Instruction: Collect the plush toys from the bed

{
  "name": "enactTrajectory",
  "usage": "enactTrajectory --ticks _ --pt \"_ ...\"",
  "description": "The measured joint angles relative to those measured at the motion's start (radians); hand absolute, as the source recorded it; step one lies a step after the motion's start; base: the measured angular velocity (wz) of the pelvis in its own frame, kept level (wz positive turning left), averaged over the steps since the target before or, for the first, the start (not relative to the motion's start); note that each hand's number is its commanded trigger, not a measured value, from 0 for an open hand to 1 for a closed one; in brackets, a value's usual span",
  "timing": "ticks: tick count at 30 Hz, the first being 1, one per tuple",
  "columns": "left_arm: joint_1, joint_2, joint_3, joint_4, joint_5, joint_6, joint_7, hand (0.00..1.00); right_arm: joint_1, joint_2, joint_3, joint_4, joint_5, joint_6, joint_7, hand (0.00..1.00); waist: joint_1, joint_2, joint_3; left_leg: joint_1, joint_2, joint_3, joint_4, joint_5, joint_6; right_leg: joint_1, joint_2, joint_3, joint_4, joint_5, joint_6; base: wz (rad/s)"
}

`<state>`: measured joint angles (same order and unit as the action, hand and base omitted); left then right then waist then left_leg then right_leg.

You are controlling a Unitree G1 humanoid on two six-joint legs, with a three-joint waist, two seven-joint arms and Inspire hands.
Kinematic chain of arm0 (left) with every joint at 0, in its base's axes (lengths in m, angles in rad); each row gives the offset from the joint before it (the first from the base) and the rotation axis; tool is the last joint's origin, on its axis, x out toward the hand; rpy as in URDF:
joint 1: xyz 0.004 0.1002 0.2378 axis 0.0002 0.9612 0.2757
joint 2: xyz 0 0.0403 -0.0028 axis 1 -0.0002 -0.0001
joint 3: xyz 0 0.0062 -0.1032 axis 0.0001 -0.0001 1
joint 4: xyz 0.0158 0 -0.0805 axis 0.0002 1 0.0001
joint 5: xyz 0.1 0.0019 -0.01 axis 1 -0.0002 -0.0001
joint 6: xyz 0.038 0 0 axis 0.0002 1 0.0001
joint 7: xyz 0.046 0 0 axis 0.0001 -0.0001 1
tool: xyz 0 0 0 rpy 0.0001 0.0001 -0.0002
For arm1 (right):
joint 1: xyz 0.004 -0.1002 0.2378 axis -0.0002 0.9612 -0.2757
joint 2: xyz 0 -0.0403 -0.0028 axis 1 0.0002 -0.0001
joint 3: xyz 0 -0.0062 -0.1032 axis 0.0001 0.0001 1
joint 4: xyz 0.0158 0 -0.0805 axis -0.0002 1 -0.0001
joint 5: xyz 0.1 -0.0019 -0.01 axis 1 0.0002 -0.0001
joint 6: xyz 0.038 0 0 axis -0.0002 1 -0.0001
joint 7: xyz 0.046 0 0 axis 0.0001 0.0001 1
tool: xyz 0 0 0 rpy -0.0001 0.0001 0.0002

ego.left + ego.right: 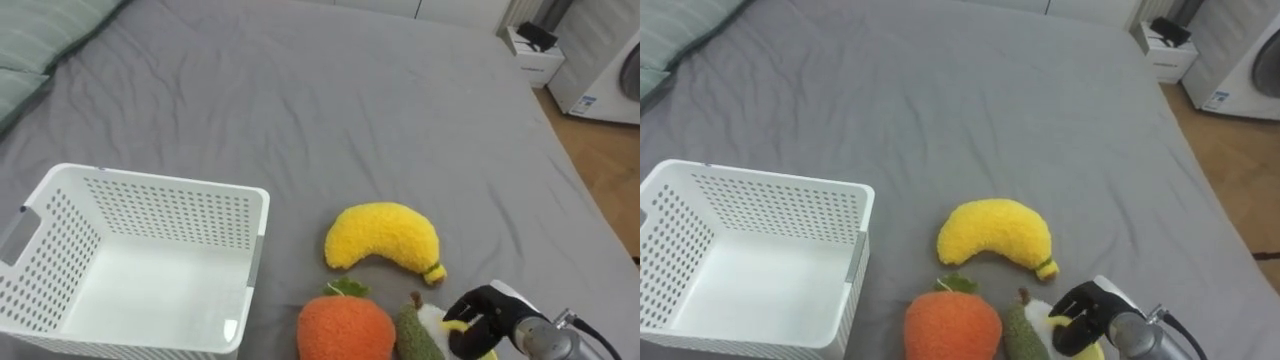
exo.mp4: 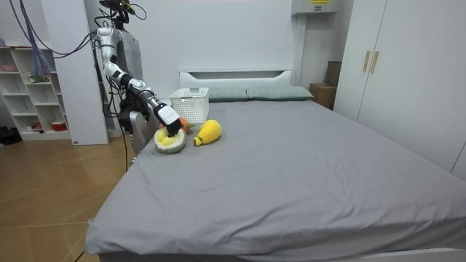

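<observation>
Plush toy (image 1: 422, 334) beneath curled right fingers (image 1: 477, 306)

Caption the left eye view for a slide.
Right hand closes on green plush toy beside plush orange, plush banana and white basket.

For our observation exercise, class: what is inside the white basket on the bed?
Inside the white basket: a bare white floor and perforated walls, no toys. Its near rim may hide the floor strip right behind it.

Soft, even light fills the room. The grey bed (image 1: 300, 100) is evenly lit, with faint, diffuse shadows under the yellow plush banana (image 1: 385, 238) and beside the white basket (image 1: 160, 212). The white walls (image 2: 240, 36) look bright in the room view.
</observation>
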<state>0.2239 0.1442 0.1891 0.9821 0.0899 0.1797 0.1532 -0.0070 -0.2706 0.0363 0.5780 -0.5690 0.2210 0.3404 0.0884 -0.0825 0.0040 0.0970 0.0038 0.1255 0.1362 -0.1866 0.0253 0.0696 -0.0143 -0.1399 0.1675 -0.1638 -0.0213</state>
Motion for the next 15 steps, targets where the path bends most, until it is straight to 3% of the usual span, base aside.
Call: enactTrajectory --ticks 5,15 --pt "0.0 -0.001 0.0 0.0 0.0 0.011 -0.001 0.0 0.001 -0.006 -0.004 -0.026 -0.013 0.012 -0.001 1.0 -0.004 0.007 -0.0075 -0.001 0.0 -0.004 0.0 0.0 0.0 -0.001 -0.001 -0.001 -0.001 0.0 0.0 0.0" --pt "0.005 0.0 0.007 -0.002 0.002 0.012 -0.009 0.0 0.034 -0.007 -0.035 -0.17 -0.013 0.011 0.008 1.0 -0.022 0.008 -0.0086 0.001 -0.001 -0.006 0.001 0.001 0.001 0.002 -0.003 -0.001 0.0 -0.001 0.002 0.0"
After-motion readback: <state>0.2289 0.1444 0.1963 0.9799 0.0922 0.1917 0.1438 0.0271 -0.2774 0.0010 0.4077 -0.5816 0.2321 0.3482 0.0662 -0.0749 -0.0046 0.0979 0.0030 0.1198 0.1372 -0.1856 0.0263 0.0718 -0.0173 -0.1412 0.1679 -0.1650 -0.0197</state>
